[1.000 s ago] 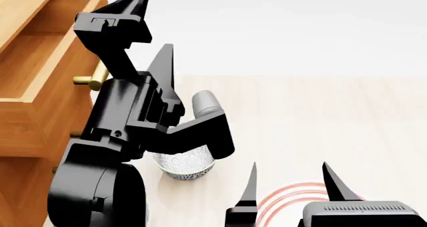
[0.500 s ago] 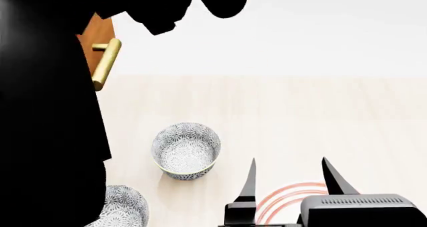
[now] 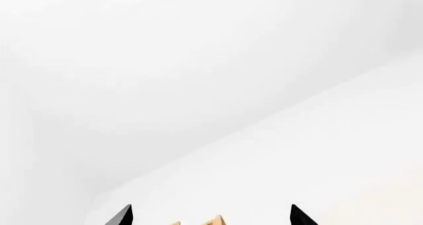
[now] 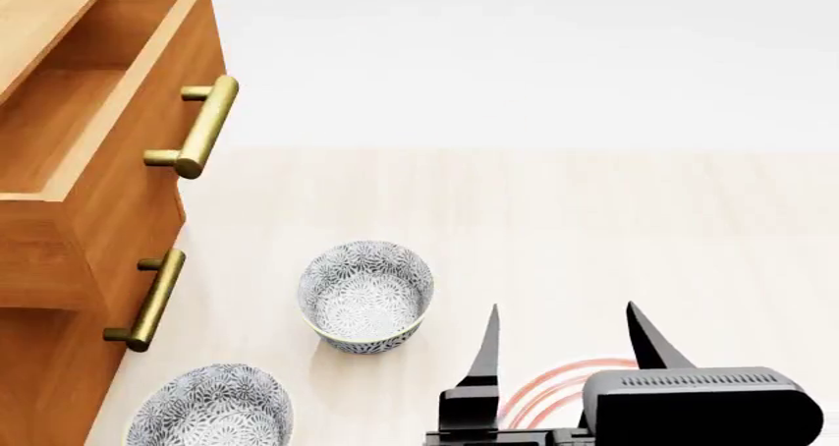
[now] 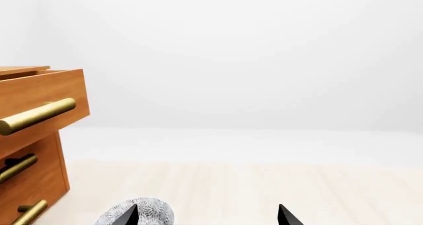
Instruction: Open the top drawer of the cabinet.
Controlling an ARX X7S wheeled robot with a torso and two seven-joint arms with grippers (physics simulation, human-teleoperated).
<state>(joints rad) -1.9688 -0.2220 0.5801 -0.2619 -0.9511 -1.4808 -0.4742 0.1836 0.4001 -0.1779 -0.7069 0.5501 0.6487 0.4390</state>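
Note:
The orange-brown cabinet [image 4: 46, 367] stands at the left of the head view. Its top drawer [image 4: 98, 92] is pulled out, with the lighter wood inside showing and a brass bar handle [image 4: 196, 124] on its front. In the right wrist view the top drawer [image 5: 46, 91] juts past the lower fronts. My right gripper [image 4: 564, 343] is open low in the head view, well to the right of the cabinet, holding nothing. My left gripper [image 3: 210, 216] is open in the left wrist view, facing a white wall, with only a sliver of wood [image 3: 215, 220] between its tips. The left gripper is out of the head view.
Two patterned bowls sit on the pale floor, one [image 4: 367, 294] near my right gripper and one [image 4: 216, 407] closer to the cabinet. A red-ringed plate [image 4: 551, 387] lies under my right gripper. A lower drawer handle [image 4: 148, 301] sticks out below the top drawer.
My left arm, which stood in front of the drawer and then blocked the left of the head view, has swung out of that view. The open drawer and second bowl now show.

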